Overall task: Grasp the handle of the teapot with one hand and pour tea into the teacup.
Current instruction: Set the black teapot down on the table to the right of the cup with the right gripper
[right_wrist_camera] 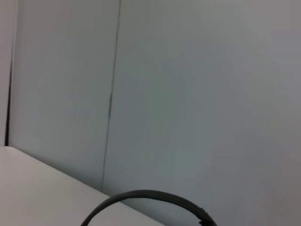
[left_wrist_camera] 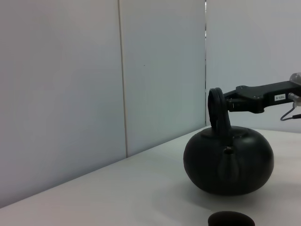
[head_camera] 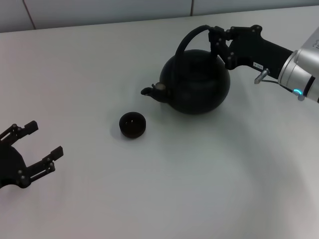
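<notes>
Now right gripper (head_camera: 217, 41) jaws closed on matte arched handle (head_camera: 192, 37) — round teapot (head_camera: 196, 81), left gripper (head_camera: 41, 142) agape.

The right end effector (head_camera: 218, 46) is a matte black assembly of angular linkage plates with small fasteners, carrying a small white label with dark characters on its side, and it joins a silver-grey cylindrical wrist segment bearing a small blue indicator light. A thin grey cable loops out from the junction between the black housing and the silver segment, at the housing's 5 o'clock side in the head view. The left end effector (head_camera: 40, 142) is likewise matte black, with two jointed fingers built from bolted link plates.
</notes>
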